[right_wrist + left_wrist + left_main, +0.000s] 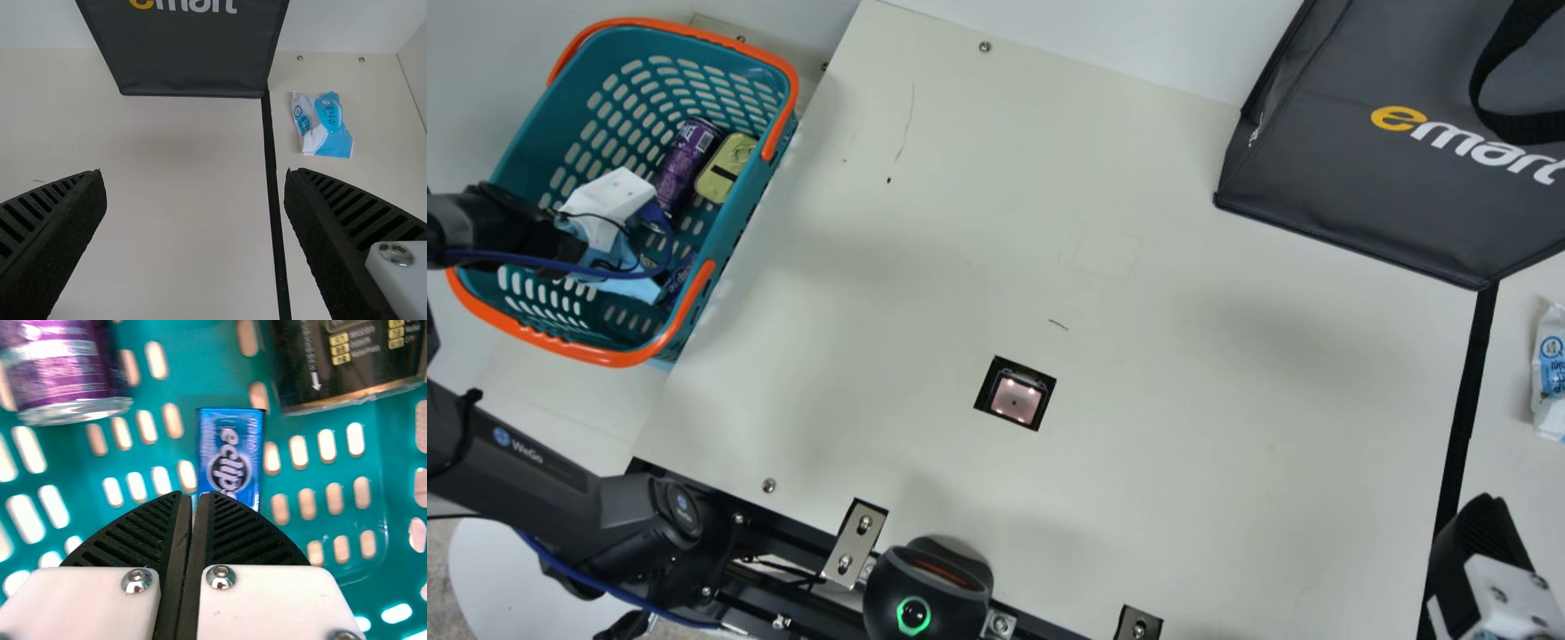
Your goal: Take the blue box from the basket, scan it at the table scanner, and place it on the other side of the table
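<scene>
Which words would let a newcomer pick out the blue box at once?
Start at the teal basket with orange handles. Inside, by the left gripper, the blue box lies between a purple can and a black package. Smaller than either, it is bright blue with a dark round emblem.

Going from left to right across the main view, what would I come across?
Teal basket with orange handles → small metal bracket at the table's edge → scanner window set in the table → dark grey bag.
</scene>
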Available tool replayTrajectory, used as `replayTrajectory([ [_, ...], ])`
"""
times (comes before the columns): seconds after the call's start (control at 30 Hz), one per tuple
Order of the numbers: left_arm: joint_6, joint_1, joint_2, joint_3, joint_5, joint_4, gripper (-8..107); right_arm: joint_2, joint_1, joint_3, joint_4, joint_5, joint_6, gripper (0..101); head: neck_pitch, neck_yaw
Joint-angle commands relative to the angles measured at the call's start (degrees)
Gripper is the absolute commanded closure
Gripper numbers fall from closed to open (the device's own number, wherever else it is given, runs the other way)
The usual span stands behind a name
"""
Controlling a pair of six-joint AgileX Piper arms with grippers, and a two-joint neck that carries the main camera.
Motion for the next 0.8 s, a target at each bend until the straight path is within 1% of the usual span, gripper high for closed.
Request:
replayTrajectory([
  [0.0, -1.04, 0.07, -0.28, 0.03, -0.27, 0.68, 97, 0.0, 0.0, 0.0, 0.0, 0.0, 0.0, 6, -1.48, 0.14],
  [0.33, -3.36, -0.23, -1.01, 0.48, 0.34, 1.46, 63, 0.0, 0.0, 0.0, 0.0, -0.05, 0.0, 6, -1.48, 0.14],
  [0.77, -7.03, -1.95, 1.87, -0.64, 0.3, 1.31, 20, 0.0, 0.0, 0.0, 0.0, -0.05, 0.0, 6, -1.48, 0.14],
])
